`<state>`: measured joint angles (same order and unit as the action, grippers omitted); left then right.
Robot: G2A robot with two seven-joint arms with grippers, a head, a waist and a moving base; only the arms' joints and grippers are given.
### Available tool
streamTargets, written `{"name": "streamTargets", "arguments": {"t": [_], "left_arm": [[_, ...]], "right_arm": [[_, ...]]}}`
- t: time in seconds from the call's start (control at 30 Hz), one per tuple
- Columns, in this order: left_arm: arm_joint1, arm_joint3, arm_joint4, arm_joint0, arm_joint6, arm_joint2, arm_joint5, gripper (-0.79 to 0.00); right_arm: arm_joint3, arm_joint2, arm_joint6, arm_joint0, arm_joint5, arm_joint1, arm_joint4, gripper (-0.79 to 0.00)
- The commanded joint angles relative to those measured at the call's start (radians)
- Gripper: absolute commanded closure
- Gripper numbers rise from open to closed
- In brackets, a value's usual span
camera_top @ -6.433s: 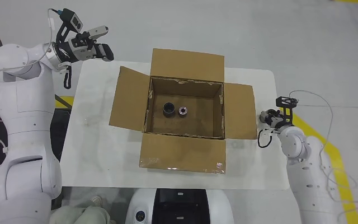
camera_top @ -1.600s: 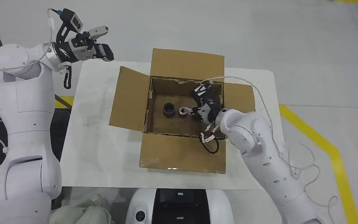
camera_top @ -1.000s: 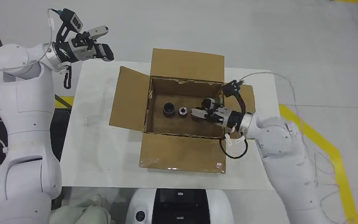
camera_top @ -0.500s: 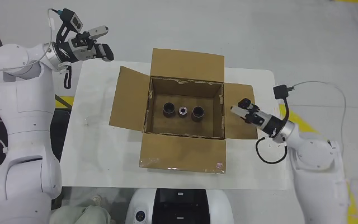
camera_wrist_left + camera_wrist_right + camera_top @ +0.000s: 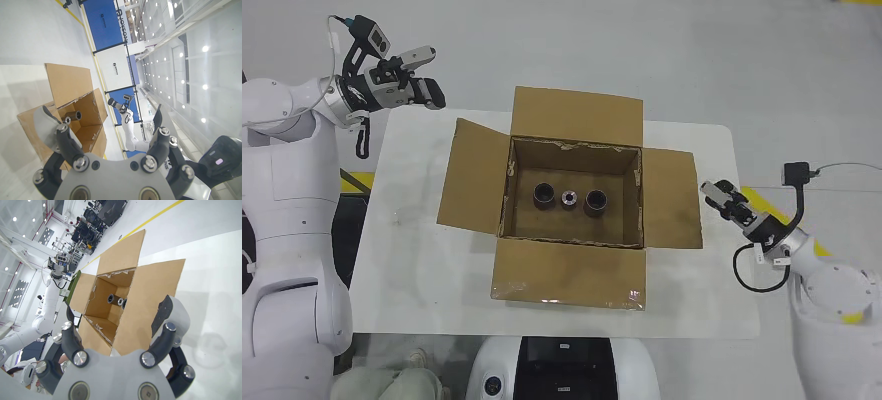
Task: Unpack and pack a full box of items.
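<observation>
An open cardboard box stands mid-table, all flaps folded out. On its floor lie a dark cylinder, a small metal ring and a second dark cylinder in a row. My right gripper hangs open and empty just past the box's right flap, over the table's right edge. In the right wrist view the box lies ahead of the open gripper, with the cylinders inside. My left gripper is open and empty above the table's far left corner. The left wrist view shows the box beyond it.
The white table has bare surface left of the box and a narrow strip on its right. Yellow floor tape runs beside the right arm.
The right gripper was inside the box, left a second dark cylinder beside the ring, then drew back right past the flap. The left arm has kept still.
</observation>
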<state>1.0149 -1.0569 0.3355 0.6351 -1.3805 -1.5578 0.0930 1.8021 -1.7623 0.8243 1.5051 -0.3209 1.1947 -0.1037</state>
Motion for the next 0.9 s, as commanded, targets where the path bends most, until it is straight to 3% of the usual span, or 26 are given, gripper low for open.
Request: {"name": "streamTargets", "arguments": {"t": [0.0,0.43,0.87], "left_arm": [[0.0,0.0,0.0,0.0,0.0,0.0,0.0,-0.785],[0.0,0.0,0.0,0.0,0.0,0.0,0.0,-0.785],[0.0,0.0,0.0,0.0,0.0,0.0,0.0,-0.785]], "right_arm": [[-0.013,-0.003,-0.007,0.002,0.005,-0.002,-0.004,-0.785],[-0.151,0.041,-0.02,-0.041,0.009,-0.013,0.018,-0.785],[-0.25,0.111,0.005,-0.099,-0.053,-0.019,0.095,-0.785]]}}
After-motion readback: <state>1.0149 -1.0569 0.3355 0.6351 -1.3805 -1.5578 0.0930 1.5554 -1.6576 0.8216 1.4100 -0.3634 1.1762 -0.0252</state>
